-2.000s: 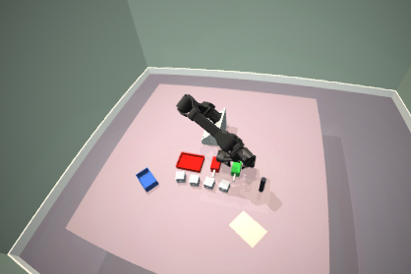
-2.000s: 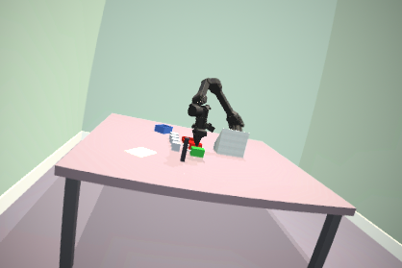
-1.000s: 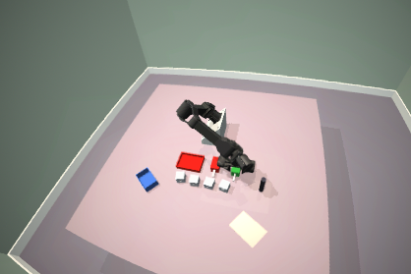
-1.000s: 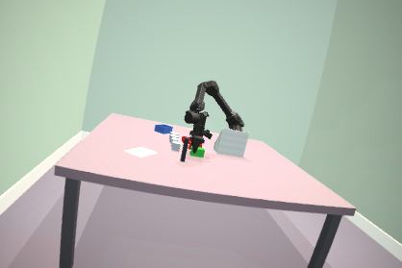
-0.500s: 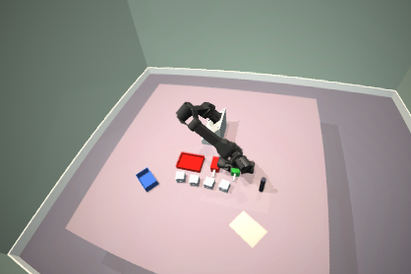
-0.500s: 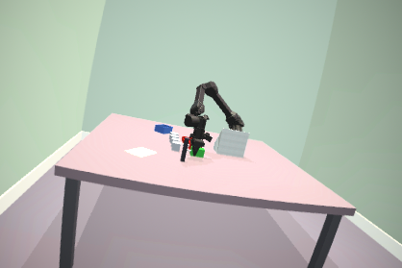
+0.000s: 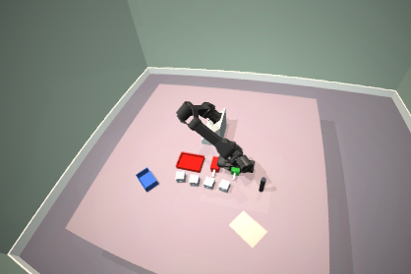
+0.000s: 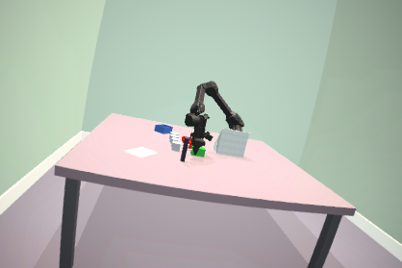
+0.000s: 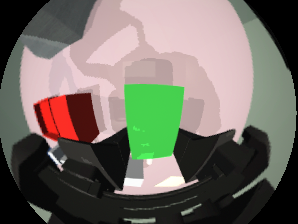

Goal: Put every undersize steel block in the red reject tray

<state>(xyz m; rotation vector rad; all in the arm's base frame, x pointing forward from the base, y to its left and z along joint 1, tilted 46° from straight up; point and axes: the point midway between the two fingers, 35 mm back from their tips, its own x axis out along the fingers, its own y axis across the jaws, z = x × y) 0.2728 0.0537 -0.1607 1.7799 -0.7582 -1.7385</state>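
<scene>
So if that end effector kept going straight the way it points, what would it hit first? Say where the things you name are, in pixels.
Probably the pink tabletop [image 7: 147, 221] [image 8: 159, 170] [image 9: 165, 30], just beneath the green gauge [image 7: 235, 171] [image 8: 198, 152] [image 9: 154, 120] it grips; the remaining gap is unclear.
</scene>
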